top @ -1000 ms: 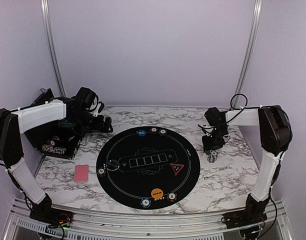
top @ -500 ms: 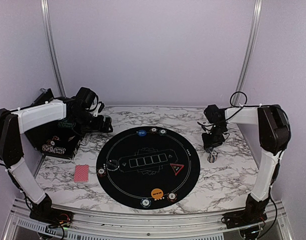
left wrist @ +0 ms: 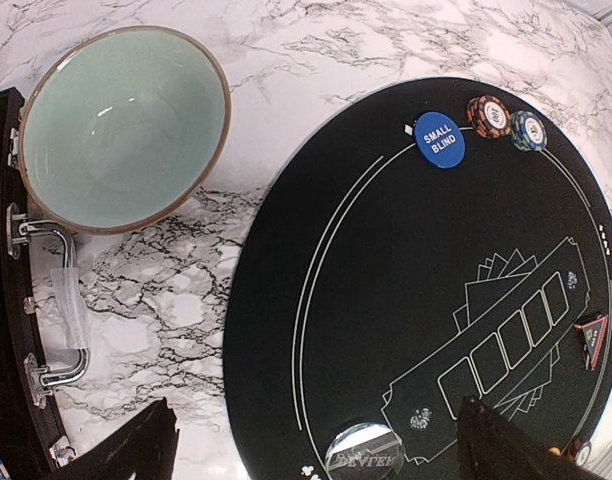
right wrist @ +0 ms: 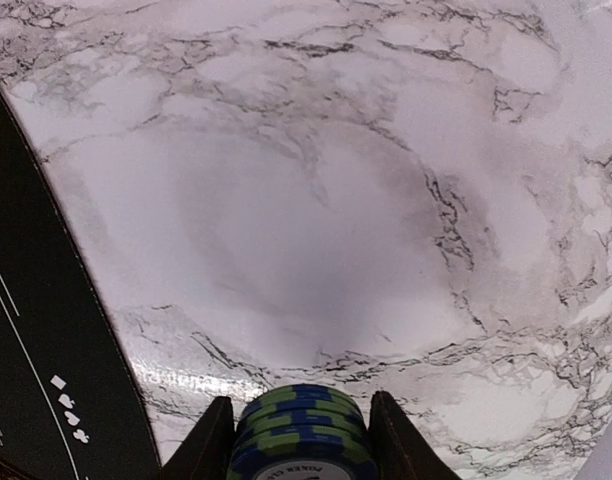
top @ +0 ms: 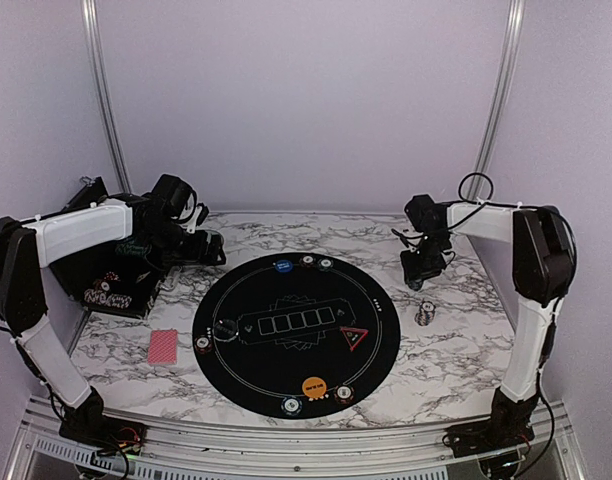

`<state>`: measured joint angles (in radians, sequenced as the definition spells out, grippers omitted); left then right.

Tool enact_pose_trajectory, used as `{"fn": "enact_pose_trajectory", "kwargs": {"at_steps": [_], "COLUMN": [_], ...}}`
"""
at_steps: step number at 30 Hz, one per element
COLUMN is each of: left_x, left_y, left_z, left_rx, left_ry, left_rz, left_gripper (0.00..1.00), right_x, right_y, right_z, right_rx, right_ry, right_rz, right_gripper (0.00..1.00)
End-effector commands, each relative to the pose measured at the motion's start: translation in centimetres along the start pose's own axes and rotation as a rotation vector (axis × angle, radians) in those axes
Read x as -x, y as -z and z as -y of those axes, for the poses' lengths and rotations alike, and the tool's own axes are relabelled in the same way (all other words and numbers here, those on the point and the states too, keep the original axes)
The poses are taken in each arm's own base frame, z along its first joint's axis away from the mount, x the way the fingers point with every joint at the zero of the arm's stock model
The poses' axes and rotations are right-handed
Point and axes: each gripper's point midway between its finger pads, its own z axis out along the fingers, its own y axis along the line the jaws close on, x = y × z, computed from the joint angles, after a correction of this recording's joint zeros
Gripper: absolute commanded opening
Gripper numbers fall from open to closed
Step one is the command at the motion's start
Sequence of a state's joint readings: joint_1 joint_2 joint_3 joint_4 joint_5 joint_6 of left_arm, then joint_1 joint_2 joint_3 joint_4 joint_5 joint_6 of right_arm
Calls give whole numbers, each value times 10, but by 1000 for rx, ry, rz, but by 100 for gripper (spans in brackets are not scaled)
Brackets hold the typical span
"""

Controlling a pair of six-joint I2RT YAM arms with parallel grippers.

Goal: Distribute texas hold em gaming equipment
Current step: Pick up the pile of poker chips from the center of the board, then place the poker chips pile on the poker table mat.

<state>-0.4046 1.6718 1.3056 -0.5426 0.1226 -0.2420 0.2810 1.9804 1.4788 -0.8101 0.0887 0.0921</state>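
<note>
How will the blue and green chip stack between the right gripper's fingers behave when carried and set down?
The chip stack is several loose discs, so it may shear or spill if the fingers loosen. Set flat on the marble table, it should probably stand, not roll.

Your right claw (top: pixel 424 276) has lifted away from the chip stack (top: pixel 424 313) on the counter (top: pixel 456 340). A second ago it was down at the counter just behind that stack, almost touching it. Now it stands clear of it, drawn back toward the far side of the stack. Its jaws have drawn in slightly around the blue-and-green poker chips (right wrist: pixel 301 415) held between them. The right forearm has risen along with it, and the cable loop (top: pixel 474 186) above it sits higher.
</note>
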Motion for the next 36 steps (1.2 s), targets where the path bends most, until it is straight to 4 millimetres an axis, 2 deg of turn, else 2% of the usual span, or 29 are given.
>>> {"fn": "enact_pose_trajectory", "kwargs": {"at_steps": [1,6,10,17,20,27,36], "left_x": [-1,-1,0,2,3,5,7], "left_y": [-3,-2,-1,2,3,6,8], "left_z": [-3,-3,-2,-1,-2,-5,-8], "left_rx": [2,1,-3,-9,-11,-15,-13], "left_ry": [-6,-6,-5,-1,2,17,26], "left_rz": [-2,1,3,11,15,21,28], "left_gripper": [99,99,99,99,99,99,99], "right_x": [18,27,32,33,30,13,-29], "right_y": [16,28,38,53,58,66,72], "right_z": [0,-17,-39,-93,-121,-201,-304], "right_rx": [-1,5,18,64,82,142,213], "right_ry": [6,36,65,133,172,282,448], "right_rz": [33,54,69,93,96,101,79], "right_gripper": [33,33,33,33,33,33,33]}}
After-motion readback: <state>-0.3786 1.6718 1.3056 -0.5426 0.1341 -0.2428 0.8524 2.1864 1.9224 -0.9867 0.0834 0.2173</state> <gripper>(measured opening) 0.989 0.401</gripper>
